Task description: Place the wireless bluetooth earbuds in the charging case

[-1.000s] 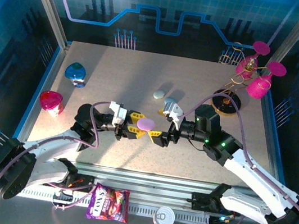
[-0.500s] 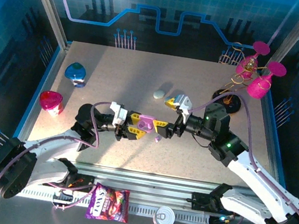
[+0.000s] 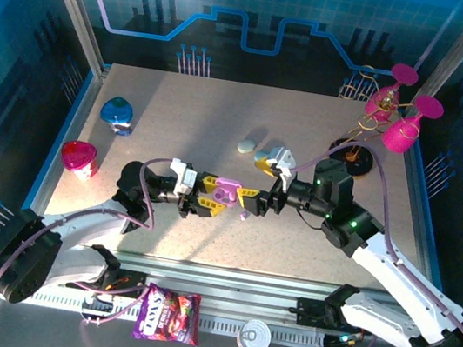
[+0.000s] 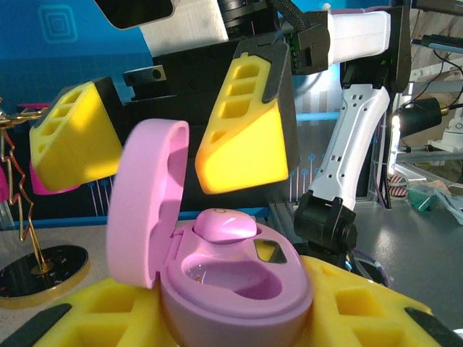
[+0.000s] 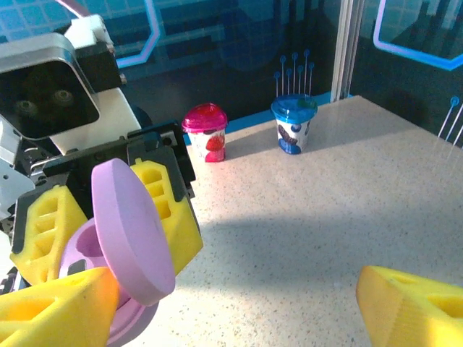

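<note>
Our left gripper (image 3: pixel 215 195) is clamped on the purple case (image 4: pixel 239 289), with its lid (image 4: pixel 148 206) up. One bud (image 4: pixel 226 224) sits in the far socket and the near socket is bare. Our right gripper (image 5: pixel 235 289) hangs wide apart just beyond, holding nothing. What looks like a loose bud (image 3: pixel 244 215) lies on the table (image 3: pixel 179 112) just beside. We judge it light, hard and slick, so we should pinch gently across its body.

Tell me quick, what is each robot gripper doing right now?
Left gripper: closed on the open pastel purple pebble-shaped plastic charging case.
Right gripper: open, gripping nothing.
</note>
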Motion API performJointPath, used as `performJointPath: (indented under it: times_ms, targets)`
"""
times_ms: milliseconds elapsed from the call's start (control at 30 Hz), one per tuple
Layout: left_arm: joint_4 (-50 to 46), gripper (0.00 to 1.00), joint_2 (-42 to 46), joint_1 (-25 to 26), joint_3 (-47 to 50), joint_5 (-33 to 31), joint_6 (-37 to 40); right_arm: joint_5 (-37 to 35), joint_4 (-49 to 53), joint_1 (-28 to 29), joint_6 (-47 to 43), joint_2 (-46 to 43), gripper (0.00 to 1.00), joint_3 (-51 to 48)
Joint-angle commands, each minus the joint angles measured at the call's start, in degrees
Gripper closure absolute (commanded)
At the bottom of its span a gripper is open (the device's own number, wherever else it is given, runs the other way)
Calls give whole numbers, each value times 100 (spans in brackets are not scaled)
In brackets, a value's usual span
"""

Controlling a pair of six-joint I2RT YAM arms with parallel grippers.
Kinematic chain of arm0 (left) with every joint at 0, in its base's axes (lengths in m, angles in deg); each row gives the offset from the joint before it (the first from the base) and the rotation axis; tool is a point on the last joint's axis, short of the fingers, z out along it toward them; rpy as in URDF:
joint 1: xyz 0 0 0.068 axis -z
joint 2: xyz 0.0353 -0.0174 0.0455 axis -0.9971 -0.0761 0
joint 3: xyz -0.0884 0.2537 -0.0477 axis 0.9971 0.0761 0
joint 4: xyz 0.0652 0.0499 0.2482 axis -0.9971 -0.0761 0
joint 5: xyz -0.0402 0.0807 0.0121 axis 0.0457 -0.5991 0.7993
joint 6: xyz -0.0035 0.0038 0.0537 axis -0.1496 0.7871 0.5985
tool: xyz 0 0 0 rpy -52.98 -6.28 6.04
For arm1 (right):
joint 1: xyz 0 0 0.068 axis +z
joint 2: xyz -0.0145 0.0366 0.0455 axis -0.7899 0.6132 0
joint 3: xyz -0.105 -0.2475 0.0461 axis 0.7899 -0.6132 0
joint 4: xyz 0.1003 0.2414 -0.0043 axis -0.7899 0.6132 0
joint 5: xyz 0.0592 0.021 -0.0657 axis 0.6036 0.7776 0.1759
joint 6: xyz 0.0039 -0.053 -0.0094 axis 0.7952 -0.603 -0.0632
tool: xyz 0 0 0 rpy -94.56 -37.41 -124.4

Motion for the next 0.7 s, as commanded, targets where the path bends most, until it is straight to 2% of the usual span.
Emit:
performJointPath:
  times_ms: [0, 367, 667]
  targets:
    - [275, 68, -48, 30, -197, 199, -73, -91, 236, -7, 10, 81, 15, 245]
    - [309, 68, -71, 42, -186, 158, -18, -375, 613, 97, -149, 16, 14, 326]
    - [46, 67, -13, 40, -139, -360, 210, 174, 165, -68, 345, -568, 13, -200]
